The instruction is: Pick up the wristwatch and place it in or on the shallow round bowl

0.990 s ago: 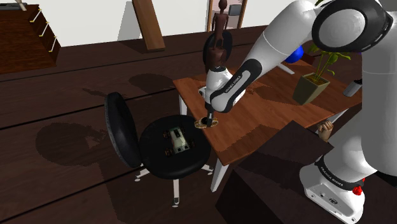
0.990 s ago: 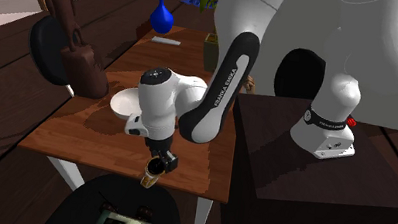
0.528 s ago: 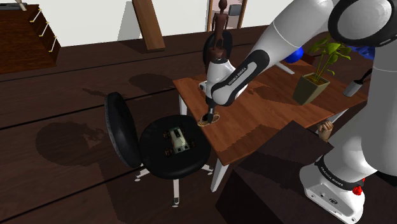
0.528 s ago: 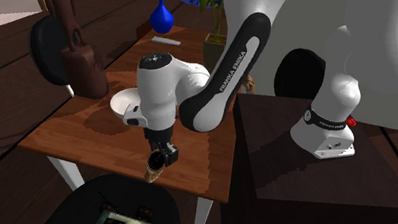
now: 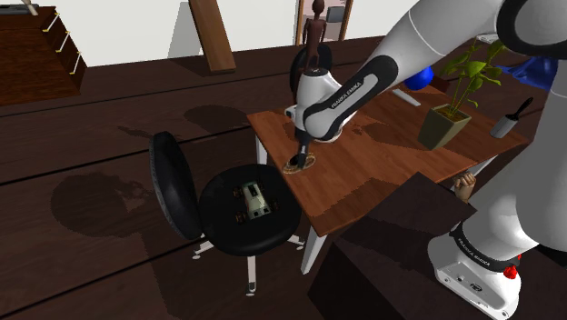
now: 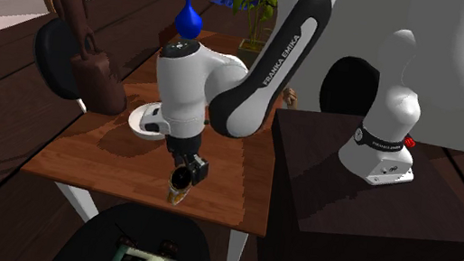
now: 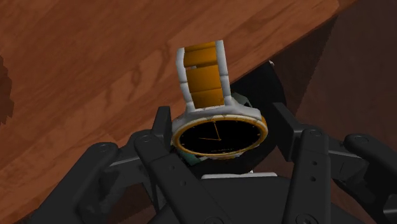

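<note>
My black gripper [image 7: 221, 137] is shut on the wristwatch [image 7: 219, 133], a black dial in a gold rim with an orange strap. The strap points away from the hand over the brown table [image 7: 95, 70]. In the shoulder view the gripper [image 5: 300, 155] holds the watch [image 5: 297, 166] just above the table's left edge. In the second exterior view the watch [image 6: 179, 191] hangs under the gripper [image 6: 187, 170], above the table's front edge. The shallow white bowl [image 6: 142, 121] sits on the table behind the hand, partly hidden by the wrist.
A black swivel chair [image 5: 238, 227] with a small boxy object [image 5: 253, 202] on its seat stands beside the table's edge. A dark wooden figurine [image 6: 84, 61], a blue vase [image 6: 188, 18] and a potted plant [image 5: 450, 114] stand on the table. The dark stand [image 6: 366, 205] adjoins it.
The arm has carried the watch from above the table's edge by the chair further in over the tabletop, closer to the bowl. The grip stayed shut.
</note>
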Robot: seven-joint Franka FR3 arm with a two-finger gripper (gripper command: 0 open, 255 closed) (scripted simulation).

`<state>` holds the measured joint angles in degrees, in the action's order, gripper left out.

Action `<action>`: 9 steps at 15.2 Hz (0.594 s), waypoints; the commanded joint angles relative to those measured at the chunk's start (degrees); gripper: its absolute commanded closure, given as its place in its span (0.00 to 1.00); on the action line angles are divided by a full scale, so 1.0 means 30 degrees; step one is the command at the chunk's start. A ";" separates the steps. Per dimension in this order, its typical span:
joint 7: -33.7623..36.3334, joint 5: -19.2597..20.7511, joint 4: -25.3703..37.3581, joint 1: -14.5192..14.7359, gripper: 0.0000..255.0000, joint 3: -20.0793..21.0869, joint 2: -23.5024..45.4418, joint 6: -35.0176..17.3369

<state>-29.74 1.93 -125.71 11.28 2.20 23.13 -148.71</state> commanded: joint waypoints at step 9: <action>-0.1516 -0.0293 0.0680 -0.1025 1.00 -0.0255 -0.1170 0.1843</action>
<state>-32.92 1.19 -124.76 9.09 1.75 18.90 -143.53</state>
